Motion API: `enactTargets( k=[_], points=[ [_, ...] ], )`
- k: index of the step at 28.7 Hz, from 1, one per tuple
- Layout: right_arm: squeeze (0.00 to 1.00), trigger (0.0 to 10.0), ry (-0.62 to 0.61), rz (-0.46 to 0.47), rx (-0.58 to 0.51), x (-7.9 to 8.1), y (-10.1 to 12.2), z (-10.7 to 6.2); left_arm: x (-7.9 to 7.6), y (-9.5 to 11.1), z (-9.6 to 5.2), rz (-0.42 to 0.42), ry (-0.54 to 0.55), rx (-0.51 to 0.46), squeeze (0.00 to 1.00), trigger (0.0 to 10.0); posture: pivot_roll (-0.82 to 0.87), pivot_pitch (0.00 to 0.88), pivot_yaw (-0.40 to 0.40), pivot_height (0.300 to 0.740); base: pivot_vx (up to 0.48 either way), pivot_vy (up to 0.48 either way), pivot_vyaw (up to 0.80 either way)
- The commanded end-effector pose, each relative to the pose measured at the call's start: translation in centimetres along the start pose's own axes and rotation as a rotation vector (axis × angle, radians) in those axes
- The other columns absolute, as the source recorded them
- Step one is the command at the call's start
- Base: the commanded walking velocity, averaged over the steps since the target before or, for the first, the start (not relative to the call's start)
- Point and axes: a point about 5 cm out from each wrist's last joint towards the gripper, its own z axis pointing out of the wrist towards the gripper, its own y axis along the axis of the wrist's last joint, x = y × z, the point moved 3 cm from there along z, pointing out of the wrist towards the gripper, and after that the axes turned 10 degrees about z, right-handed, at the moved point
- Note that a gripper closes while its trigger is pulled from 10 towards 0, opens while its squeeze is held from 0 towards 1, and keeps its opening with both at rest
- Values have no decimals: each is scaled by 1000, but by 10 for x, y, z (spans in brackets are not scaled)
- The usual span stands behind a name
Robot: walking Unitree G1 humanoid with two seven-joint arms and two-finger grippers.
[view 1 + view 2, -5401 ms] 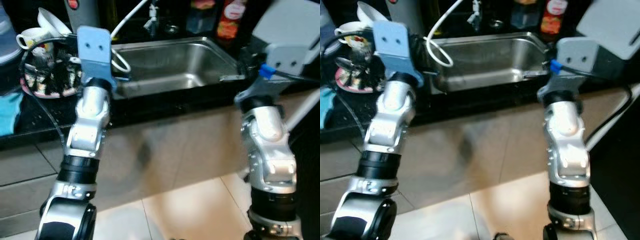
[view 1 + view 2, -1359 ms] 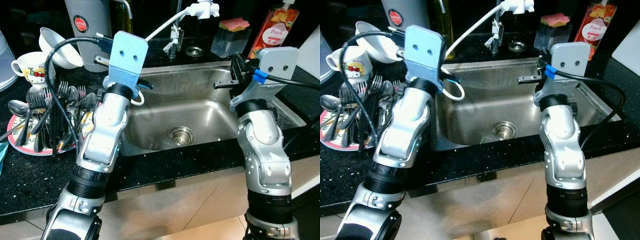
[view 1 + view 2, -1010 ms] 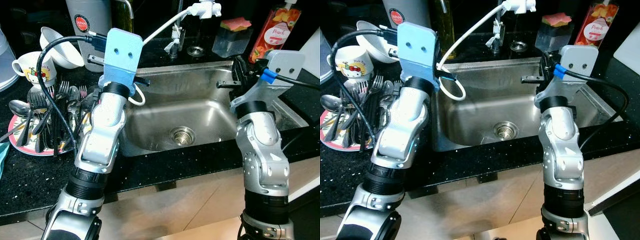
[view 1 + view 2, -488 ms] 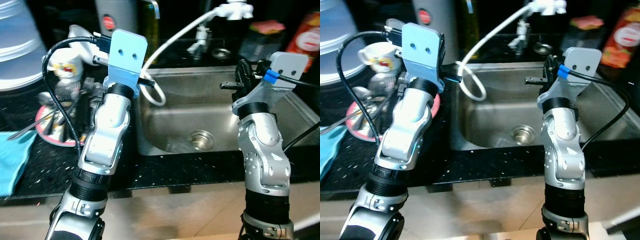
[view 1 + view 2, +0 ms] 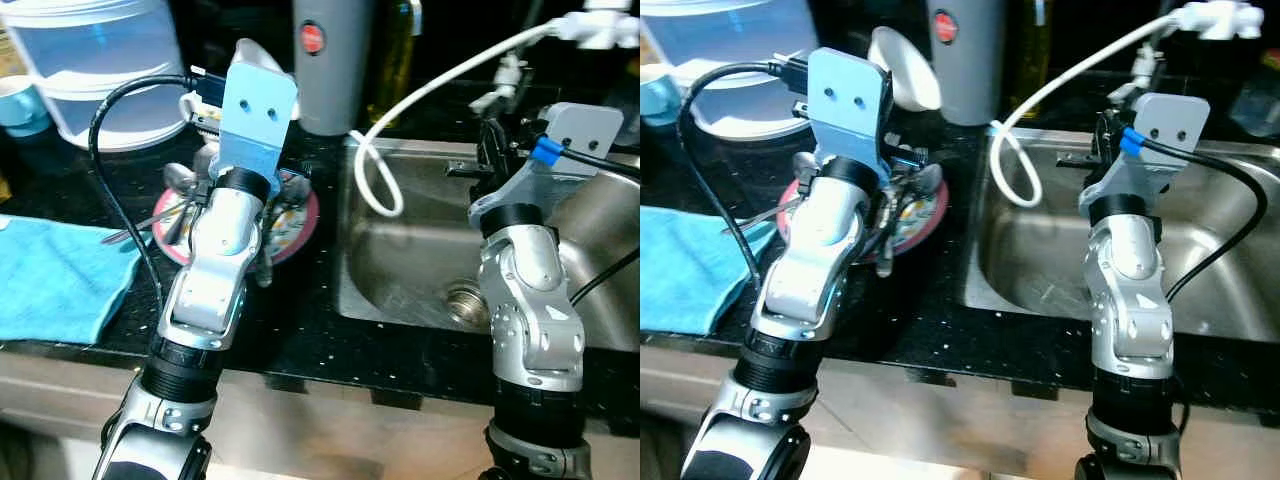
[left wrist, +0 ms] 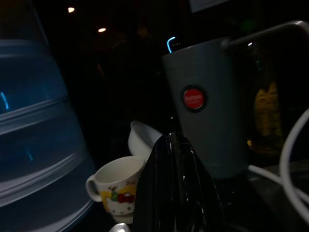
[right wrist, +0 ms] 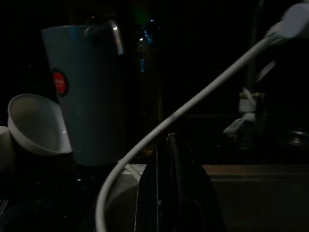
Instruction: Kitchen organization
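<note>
So both grippers are pinched closed on nothing — left gripper [image 6: 176, 145] up over the pink plate [image 5: 303, 222] piled with cutlery [image 5: 183, 182], right gripper [image 7: 170, 145] above the sink [image 5: 420, 280].

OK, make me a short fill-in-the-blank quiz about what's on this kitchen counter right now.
1. The cutlery lies piled on a round ____ plate.
2. The folded cloth on the counter is ____.
3. The white hose loops down into the steel ____.
4. The grey canister carries a round ____ label.

Missing words: pink; blue; sink; red
</note>
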Motion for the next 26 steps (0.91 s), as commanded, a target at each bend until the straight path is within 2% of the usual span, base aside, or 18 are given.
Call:
enactTargets(
  k=[1,18,22,26],
  points=[
    [0,10000,-21,6,14,-5,-2,0,-2,-3,-2,-5,-11,14,0,10000,45,65,7,740,0,0,800],
    [0,10000,-47,6,17,-10,-2,0,-2,-4,-2,-5,-15,18,0,10000,45,73,8,740,0,0,800],
    [0,10000,-54,12,17,-11,-2,0,-2,-4,-2,-6,-15,18,0,10000,45,75,9,740,0,0,538],
    [0,10000,-60,13,18,-11,-2,0,-2,-4,-2,-7,-17,18,0,10000,46,77,9,740,0,0,0]
  ],
)
